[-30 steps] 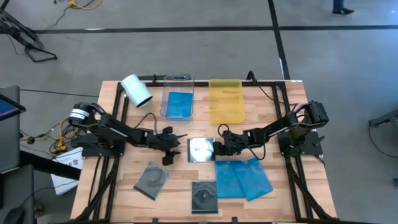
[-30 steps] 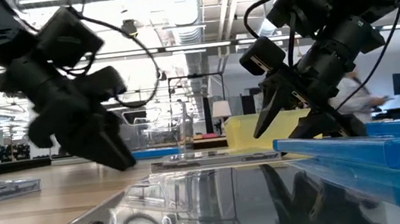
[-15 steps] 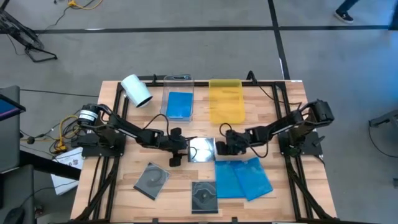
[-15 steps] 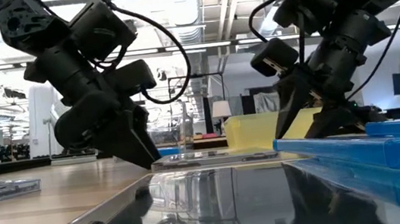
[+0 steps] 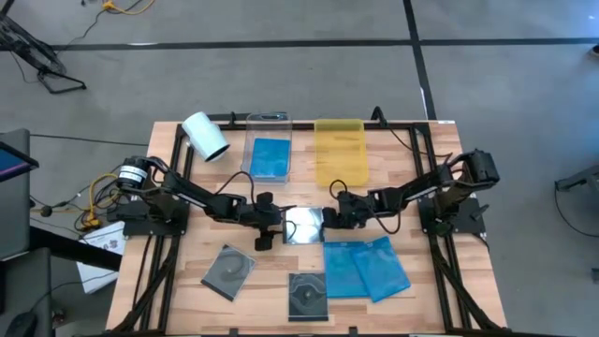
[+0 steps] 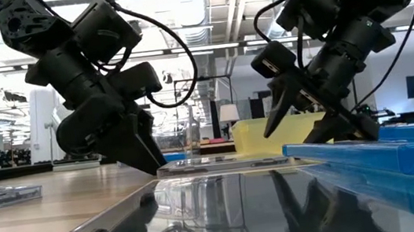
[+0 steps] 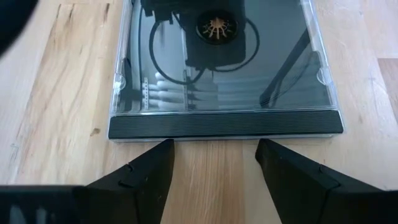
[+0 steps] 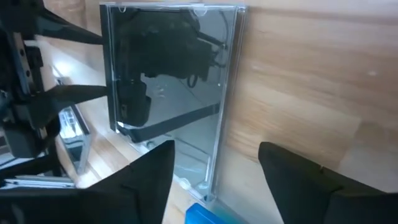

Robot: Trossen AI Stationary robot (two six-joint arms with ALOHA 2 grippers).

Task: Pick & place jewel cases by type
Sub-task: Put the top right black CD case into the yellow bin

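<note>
A clear jewel case with a dark tray (image 5: pixel 303 225) lies flat mid-table between my two grippers. My left gripper (image 5: pixel 265 227) sits low at its left edge, open, with the fingertips (image 7: pixel 163 149) level with the ribbed dark spine (image 7: pixel 224 124). My right gripper (image 5: pixel 329 218) is open and slants down over the case's right edge (image 8: pixel 227 93). Two blue cases (image 5: pixel 365 270) lie overlapping on the table's near right. Two dark cases (image 5: pixel 229 270) (image 5: pixel 307 295) lie flat near the front edge. Another blue case (image 5: pixel 270 155) rests in the clear tray. My left gripper's open fingertips stand at the case's ribbed spine edge (image 7: pixel 186 127), slanting steeply down from the table's left. I cannot tell whether they touch it. The case lies flat on the table.
A white roll (image 5: pixel 206 136) lies at the far left corner. The clear tray (image 5: pixel 269 124) and an empty yellow tray (image 5: pixel 341 152) stand side by side at the far edge. Bare wood shows to the left of the dark cases.
My left gripper has moved toward the table's right and come down to the case's left edge, then stayed there. My right gripper has shifted slightly back and forth at the case's right edge. The case has kept its place.
</note>
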